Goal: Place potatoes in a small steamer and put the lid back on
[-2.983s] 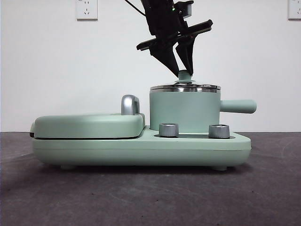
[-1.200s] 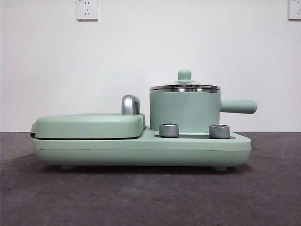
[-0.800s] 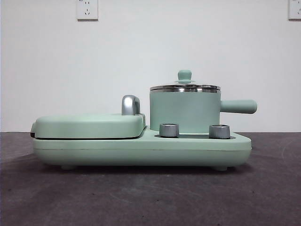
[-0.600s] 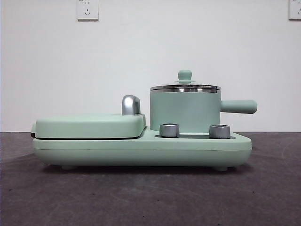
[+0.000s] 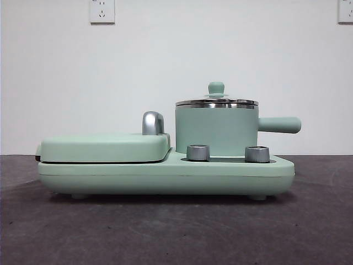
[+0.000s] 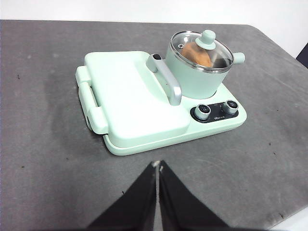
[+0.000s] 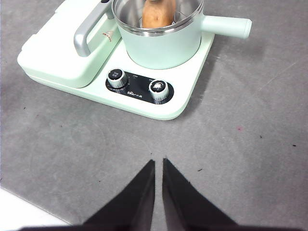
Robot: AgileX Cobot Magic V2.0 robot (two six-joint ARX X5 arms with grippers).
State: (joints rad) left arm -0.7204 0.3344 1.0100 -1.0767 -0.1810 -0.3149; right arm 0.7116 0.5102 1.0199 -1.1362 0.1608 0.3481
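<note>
The small steamer stands on the right half of the mint-green cooker base, its side handle pointing right. The lid sits flat on the steamer's steel rim, its knob upright. Through the glass in the left wrist view, the orange-brown potato lies inside the steamer. It also shows in the right wrist view. My left gripper is shut and empty, well back from the cooker over the table. My right gripper is shut and empty, also back from it. Neither arm shows in the front view.
The flat green lidded griddle fills the left half of the base, with a steel handle beside the steamer. Two steel dials sit in front of the steamer. Dark grey table surrounds the cooker.
A gripper that stood around the lid's knob 2.6 s ago has left the front view. The lid stays on the steamer. Nothing on the table has moved in the last second.
</note>
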